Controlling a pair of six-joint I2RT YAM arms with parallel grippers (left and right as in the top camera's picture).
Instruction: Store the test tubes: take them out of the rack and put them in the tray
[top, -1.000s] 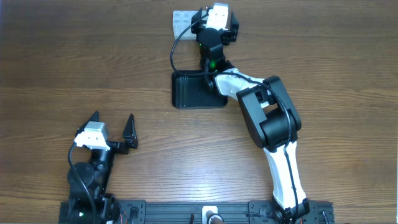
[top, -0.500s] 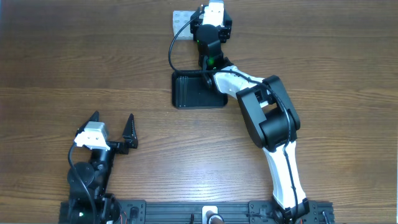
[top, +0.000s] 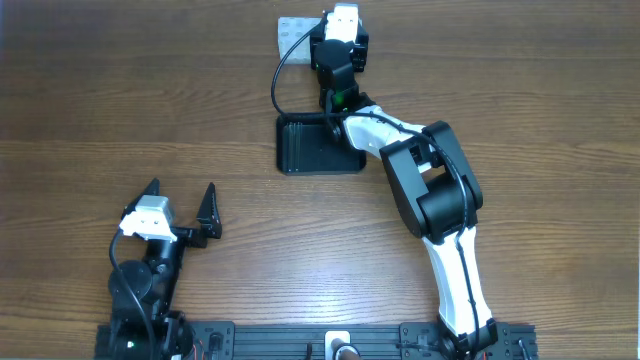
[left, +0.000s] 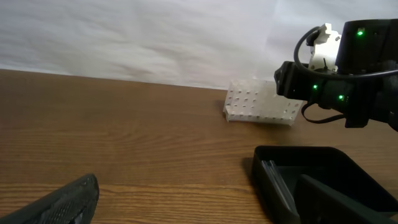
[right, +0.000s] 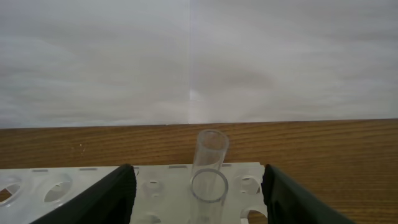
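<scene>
One test tube (right: 209, 163) upright in white rack (right: 163, 178), right end effector (right: 199, 186) astride

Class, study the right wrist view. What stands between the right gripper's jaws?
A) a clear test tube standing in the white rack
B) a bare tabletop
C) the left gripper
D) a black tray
A: the right gripper has its jaws apart on either side of a clear test tube upright in the white rack.
</scene>
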